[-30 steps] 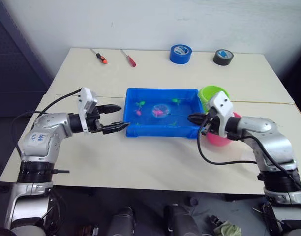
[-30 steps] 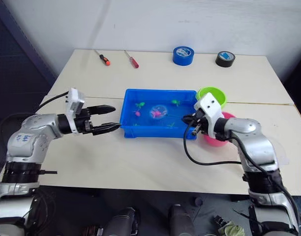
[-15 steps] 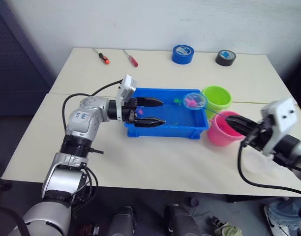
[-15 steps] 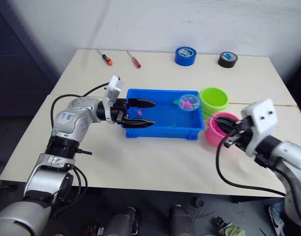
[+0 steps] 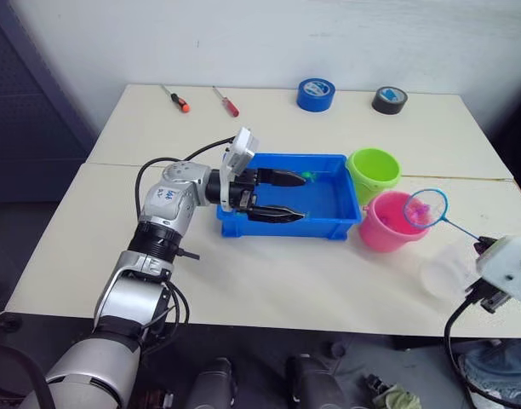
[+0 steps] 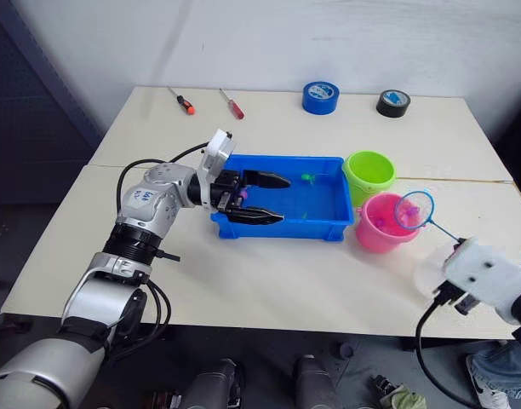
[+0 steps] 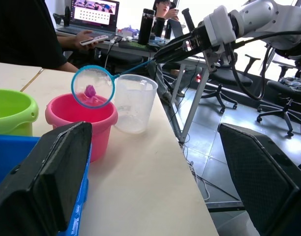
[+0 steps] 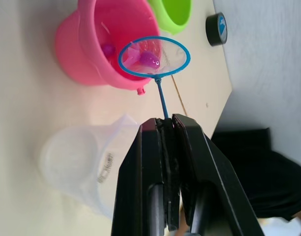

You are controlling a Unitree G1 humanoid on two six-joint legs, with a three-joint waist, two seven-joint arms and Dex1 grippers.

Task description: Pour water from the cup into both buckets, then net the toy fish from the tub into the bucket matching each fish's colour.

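The net (image 8: 154,56) is held by its stick in the right hand (image 8: 166,129), whose fingers are clamped together on it. Its hoop hangs over the pink bucket (image 5: 388,223), with a pink fish (image 8: 149,59) inside. The left hand (image 5: 276,196) is seen over the tub (image 5: 339,223) with fingers apart. The cup (image 5: 448,269) stands on the desk (image 5: 269,273) at 4 o'clock of the pink bucket; the green bucket (image 5: 373,171) sits at its 12.

Left arm is reaching forward with elbow bent, forearm level; left tool (image 5: 276,195) is pointing toward robot's right, its two black fingers (image 5: 288,178) spread wide apart. Right arm is drawn back low; right tool (image 8: 165,129) is clamping fingers together on a thin handle.
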